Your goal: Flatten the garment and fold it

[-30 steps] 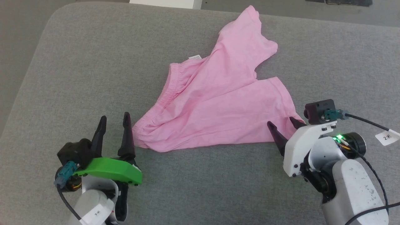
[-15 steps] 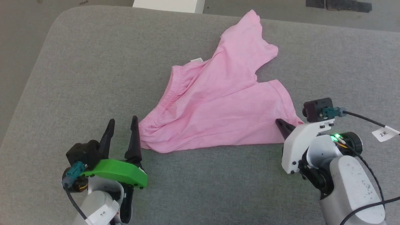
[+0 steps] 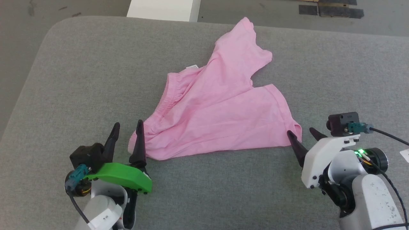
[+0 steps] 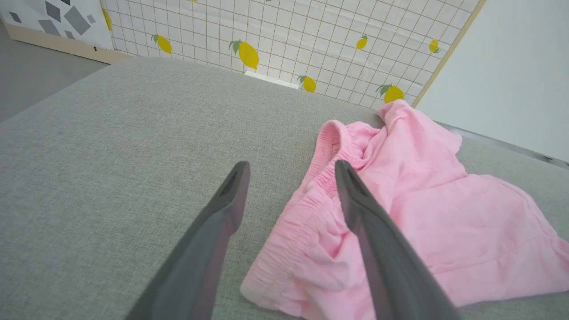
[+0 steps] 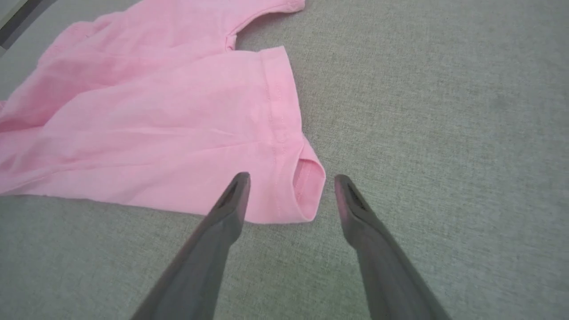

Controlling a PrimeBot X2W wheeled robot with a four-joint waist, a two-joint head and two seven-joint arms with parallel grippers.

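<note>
The garment is light pink and lies spread but creased on the grey padded table. Its gathered elastic hem faces left, and a small white tag shows at the far edge. My left gripper is open at the near-left hem corner. In the left wrist view, the left gripper has its right finger over the garment. My right gripper is open at the near-right corner. In the right wrist view, the stitched corner of the garment lies between the tips of the right gripper.
The table's rounded far-left corner drops to grey floor. A white box stands beyond the far edge, and dark tape strips lie on the floor. A lemon-patterned wall rises behind the table.
The head camera has shifted. My right gripper, with one finger showing at the near-right corner half a second ago, now has both fingers spread. The left gripper's right finger now overlaps the hem corner.
</note>
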